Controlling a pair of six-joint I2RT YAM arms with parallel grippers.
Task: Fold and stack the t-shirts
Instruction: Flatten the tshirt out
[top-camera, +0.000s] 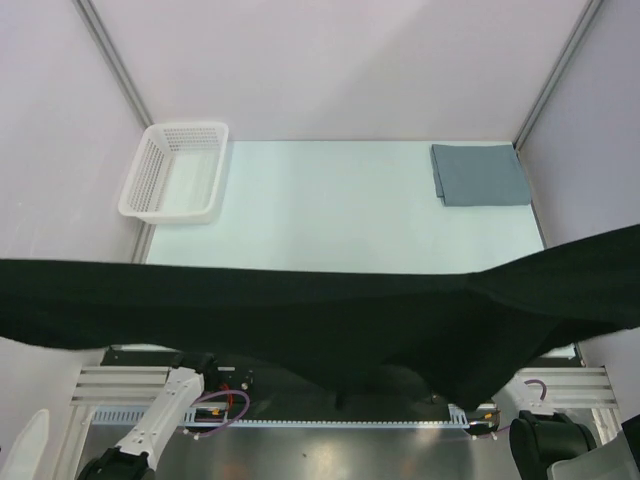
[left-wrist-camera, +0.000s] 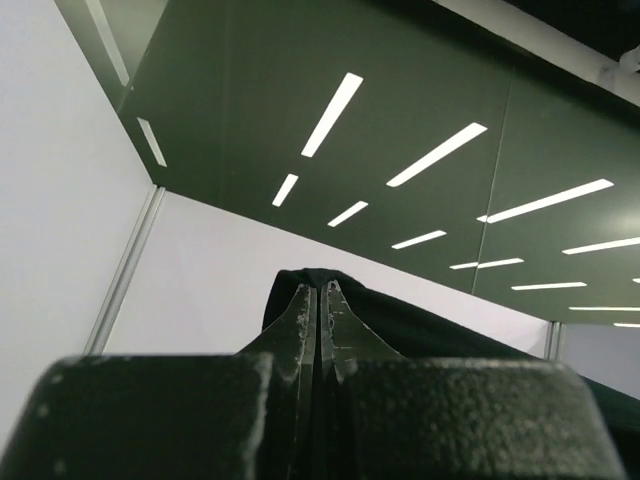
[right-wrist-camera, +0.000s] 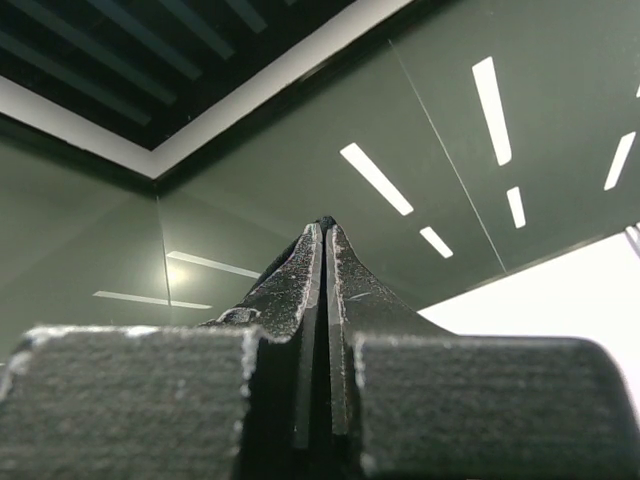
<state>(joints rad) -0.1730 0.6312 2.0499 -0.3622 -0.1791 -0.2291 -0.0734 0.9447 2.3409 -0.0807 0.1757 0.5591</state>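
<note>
Left pincer (left-wrist-camera: 318, 290): clamped fully together, a fold of black cloth pinched at the tips, raised toward the ceiling.
Mesh basket (top-camera: 175, 170): white, at the far-left corner of the counter (top-camera: 330, 210), apart from both shirts.
Black t-shirt (top-camera: 300, 310): unfolded, stretched in the air as a wide band over the near edge, sagging mid-span.
Grey-blue t-shirt (top-camera: 478, 173): folded into a neat rectangle, flat at the far-right corner.
Right pincer (right-wrist-camera: 325, 235): closed tight, only a dark sliver at the tips, probably the band's other end.
Done: one shirt of two, apparently.
Left: lay black one down, fold, stack.
</note>
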